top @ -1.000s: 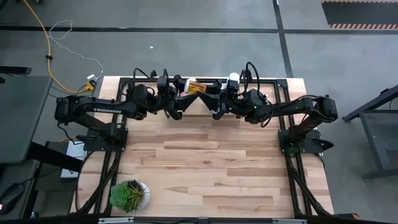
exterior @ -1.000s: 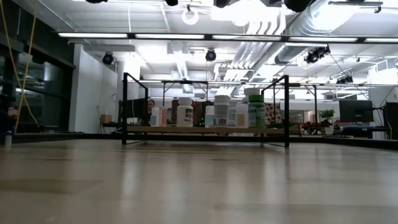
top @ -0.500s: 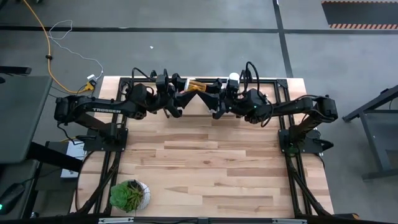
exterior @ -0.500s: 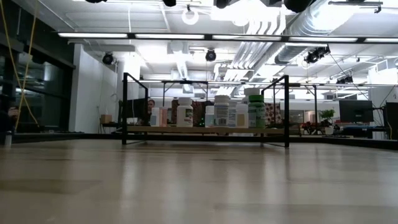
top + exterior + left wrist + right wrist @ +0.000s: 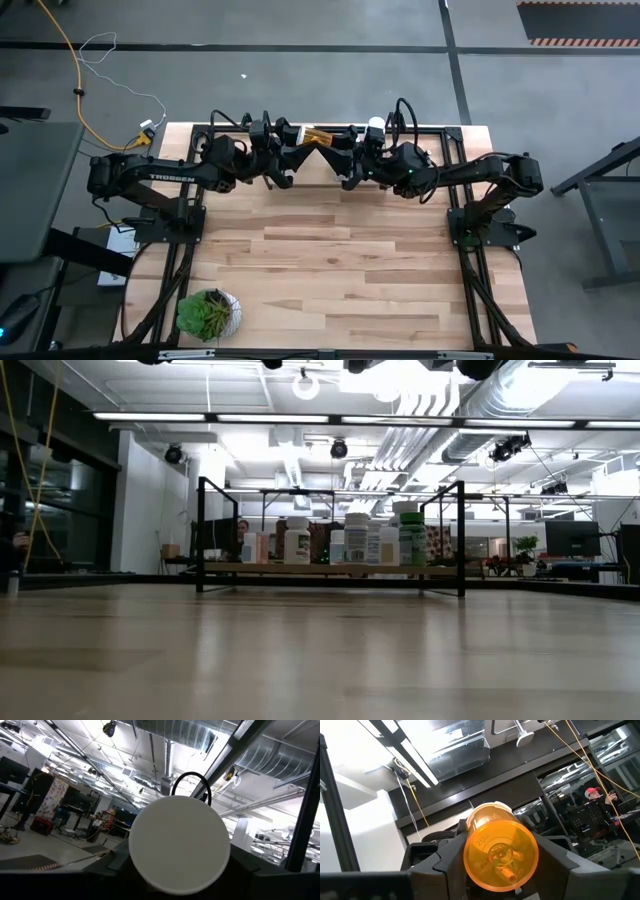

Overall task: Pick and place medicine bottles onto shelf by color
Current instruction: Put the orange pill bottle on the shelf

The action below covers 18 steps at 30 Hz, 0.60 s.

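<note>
Both arms meet over the far edge of the light wooden counter (image 5: 340, 270), above the low light-wood shelf in its black wire frame (image 5: 330, 568). Between them hangs one small orange translucent plastic pill bottle with a white cap (image 5: 318, 136), lying on its side in the air.

Long axis: horizontal, running left to right. The white cap end faces the left arm; the left wrist view is filled by the round cap face. The clear orange base faces the right arm; the right wrist view looks straight at the base, with pills visible inside.

Left pincer (image 5: 290, 137): fingers sit at the cap end of the bottle. Right pincer (image 5: 345, 139): fingers sit at the base end. Both appear closed on the bottle, one at each end. Judgement: this looks like a hand-over between arms, done so the receiving arm can set the bottle down at the shelf section meant for orange. The right arm is giving.

Shelf contents, low view: a row of upright white and green capped plastic bottles (image 5: 350, 540) stands across the middle of the board.

A small green potted plant (image 5: 208, 313) sits at the near left corner of the counter, well apart from the work.
</note>
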### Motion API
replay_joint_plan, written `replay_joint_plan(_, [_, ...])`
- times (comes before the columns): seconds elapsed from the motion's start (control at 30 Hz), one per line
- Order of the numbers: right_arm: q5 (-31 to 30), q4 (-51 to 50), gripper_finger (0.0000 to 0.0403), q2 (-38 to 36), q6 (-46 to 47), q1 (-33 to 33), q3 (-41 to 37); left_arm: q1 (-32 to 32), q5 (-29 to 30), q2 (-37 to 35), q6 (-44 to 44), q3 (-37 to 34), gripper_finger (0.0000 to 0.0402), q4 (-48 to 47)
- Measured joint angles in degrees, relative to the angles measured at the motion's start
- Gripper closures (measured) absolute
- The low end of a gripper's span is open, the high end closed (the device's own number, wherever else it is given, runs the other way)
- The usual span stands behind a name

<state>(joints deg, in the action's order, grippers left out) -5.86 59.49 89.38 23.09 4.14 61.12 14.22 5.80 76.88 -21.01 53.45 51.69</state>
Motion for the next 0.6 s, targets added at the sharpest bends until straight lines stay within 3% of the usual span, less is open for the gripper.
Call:
replay_joint_plan(0.4, [0.14,-1.87,0.0140,-0.76,0.86,0.56,-0.02,0.21,1.21,-0.41,0.21,0.00,0.0222,0.77])
replay_joint_plan(0.6, [0.38,-8.85,0.0131,-5.41,0.84,2.08,-0.02,1.81,1.27,-4.32,0.22,0.03,0.0223,-7.74])
